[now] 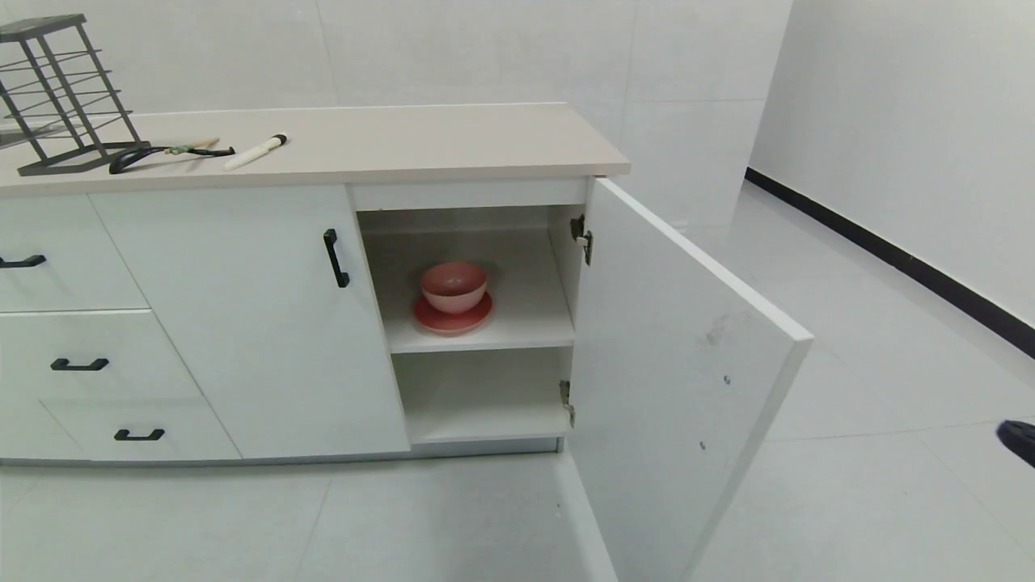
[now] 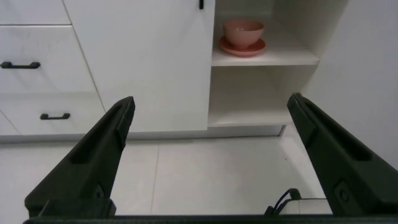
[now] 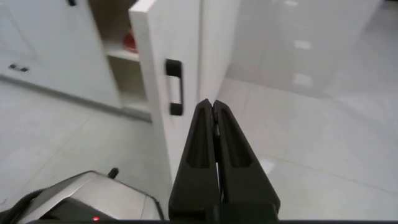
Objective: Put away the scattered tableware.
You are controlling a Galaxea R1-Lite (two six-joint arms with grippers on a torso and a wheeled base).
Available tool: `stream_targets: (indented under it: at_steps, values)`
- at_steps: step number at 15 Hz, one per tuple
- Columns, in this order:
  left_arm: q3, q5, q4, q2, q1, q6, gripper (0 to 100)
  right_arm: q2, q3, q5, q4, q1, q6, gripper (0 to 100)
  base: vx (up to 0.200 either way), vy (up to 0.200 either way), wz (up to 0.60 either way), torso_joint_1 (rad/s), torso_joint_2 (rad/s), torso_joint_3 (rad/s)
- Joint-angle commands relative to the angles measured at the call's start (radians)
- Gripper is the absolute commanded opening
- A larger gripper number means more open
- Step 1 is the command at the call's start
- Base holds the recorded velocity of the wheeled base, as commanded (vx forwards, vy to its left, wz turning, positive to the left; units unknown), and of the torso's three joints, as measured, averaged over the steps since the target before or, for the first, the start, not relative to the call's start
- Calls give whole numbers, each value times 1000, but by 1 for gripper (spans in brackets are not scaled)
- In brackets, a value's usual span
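Observation:
A pink bowl sits on a red plate on the upper shelf of the open cabinet; the left wrist view shows the same bowl and plate. On the countertop lie a white-handled knife and a black-handled utensil. My left gripper hangs open over the floor in front of the cabinet, holding nothing. My right gripper is shut and empty, low and to the outside of the open door, near its black handle.
The cabinet door swings out wide to the right. A black wire rack stands at the counter's left end. Closed drawers and a closed door fill the left of the cabinet front. Tiled floor stretches in front and to the right.

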Motion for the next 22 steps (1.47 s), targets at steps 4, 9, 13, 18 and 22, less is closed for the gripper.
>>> stream_targets:
  at_steps: [4,9,13,18,22]
  values:
    - [0,0,2,1,0,-2,100,405,3,47,-281,20,-7,0,0,0,0,0,0,0]
    - [0,0,2,1,0,-2,100,510,-1,47,-377,10,-7,0,0,0,0,0,0,0]
    - [-2,0,2,1,0,-4,100,562,7,49,-457,12,-7,0,0,0,0,0,0,0]
    - [0,2,2,1,0,-11,100,583,15,56,-511,23,-32,0,0,0,0,0,0,0]
    - [-2,2,2,1,0,-13,100,583,19,87,-532,38,-58,0,0,0,0,0,0,0]
